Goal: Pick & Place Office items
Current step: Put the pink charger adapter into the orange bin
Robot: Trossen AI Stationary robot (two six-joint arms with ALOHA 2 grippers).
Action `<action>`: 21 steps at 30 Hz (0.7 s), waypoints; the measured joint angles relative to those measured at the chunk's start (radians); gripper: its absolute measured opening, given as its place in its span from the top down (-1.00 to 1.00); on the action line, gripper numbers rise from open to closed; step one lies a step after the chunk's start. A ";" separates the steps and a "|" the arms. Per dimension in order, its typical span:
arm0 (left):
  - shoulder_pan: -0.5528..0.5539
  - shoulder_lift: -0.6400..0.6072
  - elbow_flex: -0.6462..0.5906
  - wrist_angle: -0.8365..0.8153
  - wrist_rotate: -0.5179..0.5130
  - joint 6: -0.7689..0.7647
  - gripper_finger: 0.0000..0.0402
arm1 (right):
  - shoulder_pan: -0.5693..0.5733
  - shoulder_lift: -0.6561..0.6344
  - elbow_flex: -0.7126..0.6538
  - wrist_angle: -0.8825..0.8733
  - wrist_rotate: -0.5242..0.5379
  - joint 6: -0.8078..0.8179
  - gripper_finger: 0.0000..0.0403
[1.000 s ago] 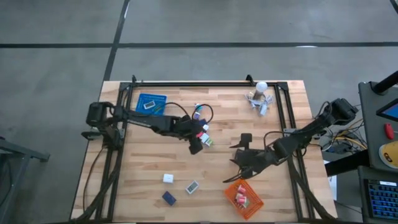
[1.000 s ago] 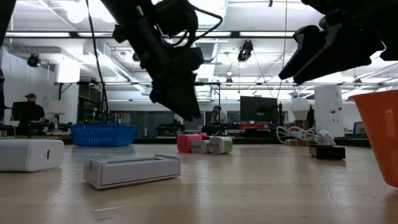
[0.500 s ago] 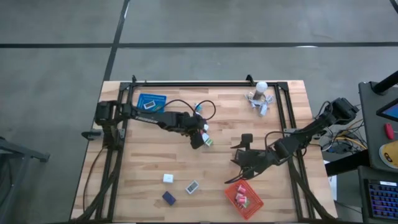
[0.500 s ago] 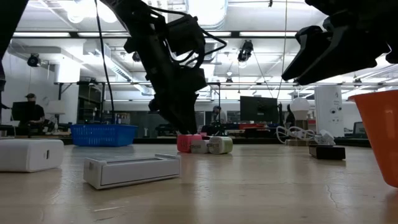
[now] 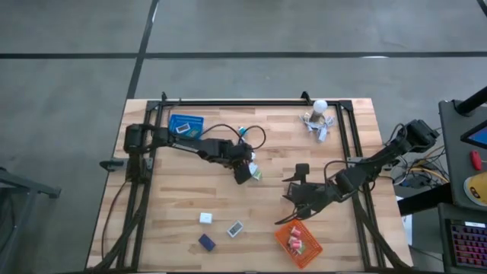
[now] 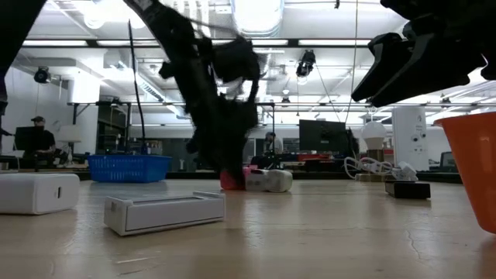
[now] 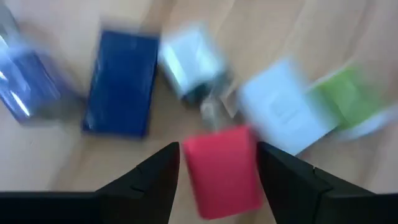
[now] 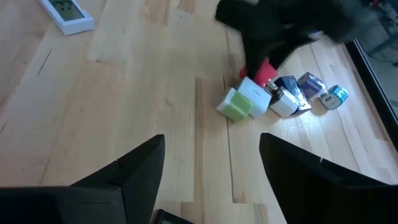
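Several office items [image 5: 247,156] huddle mid-table toward the far edge; the left gripper [image 5: 243,173] is down among them, fingers apart astride a red block [image 7: 224,168]. Bare wood lies around; the right gripper [image 5: 293,199] hovers open-fingered near the orange basket [image 5: 298,242] at the near edge.

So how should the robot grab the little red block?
Probably from above, pinching the red block across its two long flat sides. The left gripper already hangs open around it. A white box crowds its far end, so that end looks harder to reach.
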 joint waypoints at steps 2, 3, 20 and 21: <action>-0.001 0.004 -0.002 -0.004 0.005 0.002 -0.08 | 0.000 0.000 0.000 0.000 0.000 0.000 -0.26; -0.001 -0.001 -0.002 -0.003 0.006 0.003 -0.08 | 0.000 0.000 0.000 0.000 0.000 0.000 -0.25; -0.002 -0.001 -0.005 -0.007 0.011 0.026 0.15 | 0.000 -0.003 0.000 0.000 -0.001 0.003 -0.21; -0.002 -0.001 -0.005 -0.007 0.009 0.031 0.23 | 0.000 -0.003 0.000 0.000 -0.001 0.003 -0.20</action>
